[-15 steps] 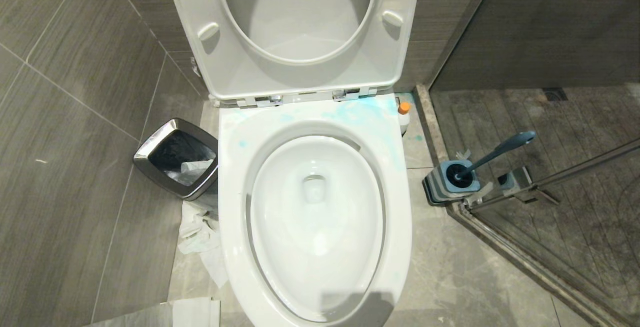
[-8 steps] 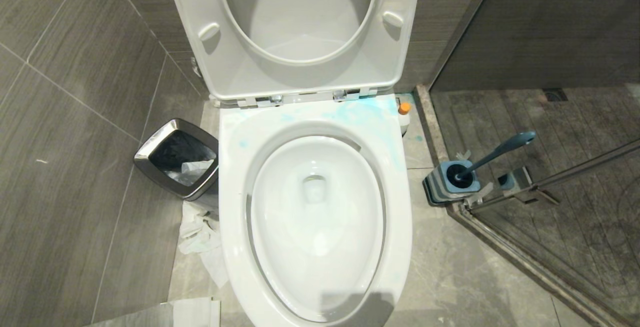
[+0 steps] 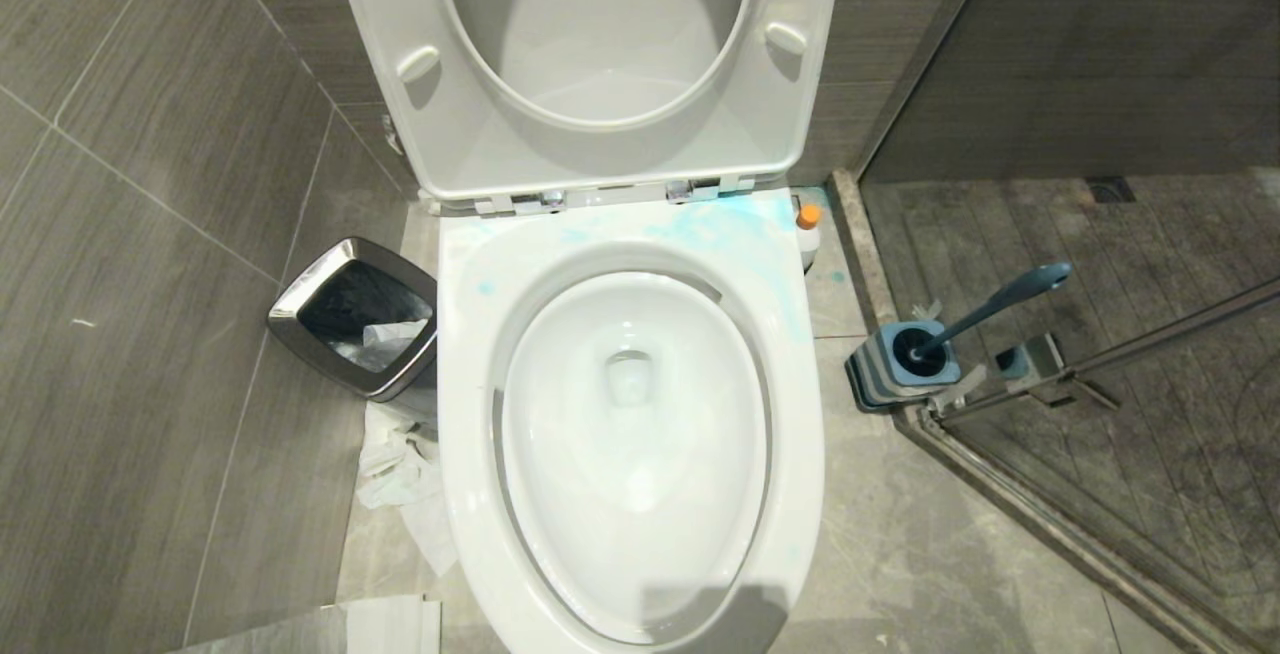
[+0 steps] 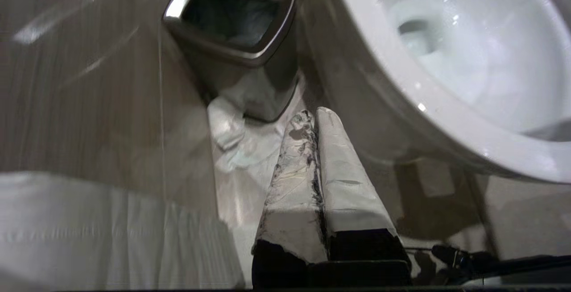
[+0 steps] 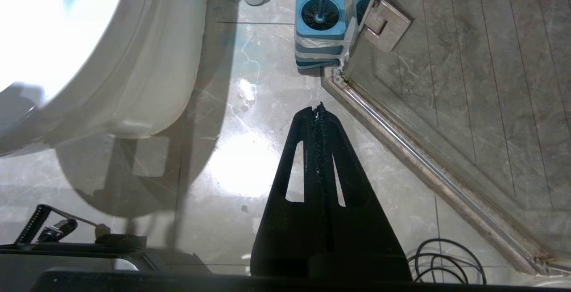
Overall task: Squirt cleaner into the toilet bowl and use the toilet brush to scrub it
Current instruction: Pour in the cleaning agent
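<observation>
The white toilet bowl (image 3: 460, 414) fills the middle of the head view, seat and lid raised, with blue smears on its back rim (image 3: 720, 224). An orange-capped cleaner bottle (image 3: 808, 234) stands on the floor at the bowl's back right. The toilet brush (image 3: 990, 306) leans in its blue holder (image 3: 905, 364) by the shower door. Neither arm shows in the head view. My left gripper (image 4: 314, 115) is shut and empty, low beside the bowl (image 4: 446, 118). My right gripper (image 5: 317, 109) is shut and empty above the floor, short of the brush holder (image 5: 320, 28).
A steel waste bin (image 3: 355, 319) stands left of the bowl with crumpled tissue (image 3: 405, 479) on the floor by it. The glass shower door's frame (image 3: 1050, 524) runs along the right. A black cable (image 5: 446, 260) lies on the floor near my right arm.
</observation>
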